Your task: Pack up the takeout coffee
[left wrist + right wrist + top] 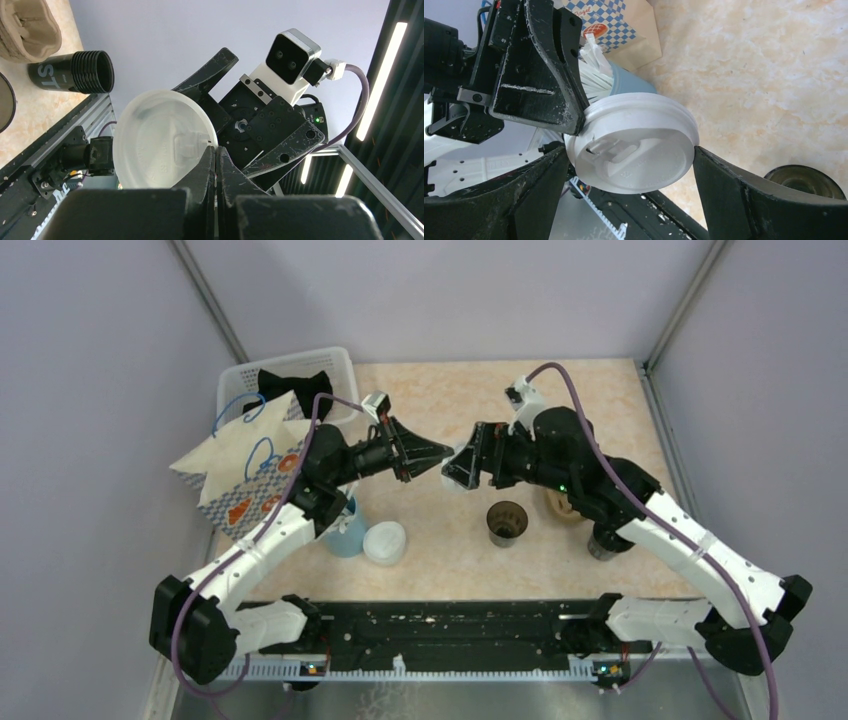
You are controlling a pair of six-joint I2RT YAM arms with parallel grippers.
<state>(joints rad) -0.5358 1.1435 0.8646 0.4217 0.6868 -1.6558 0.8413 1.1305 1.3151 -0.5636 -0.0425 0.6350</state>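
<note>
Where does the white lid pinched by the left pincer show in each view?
Top external: lid, a small pale sliver at centre, between the two arms' tips.
Left wrist: lid, a large disc, lower centre-left.
Right wrist: lid, centre, its sip tab showing.
Shared landmark: the left pincer, clamped on the lid's rim in all three views.

Left hand [216, 152] pinched; right hand [631, 150] splayed
</note>
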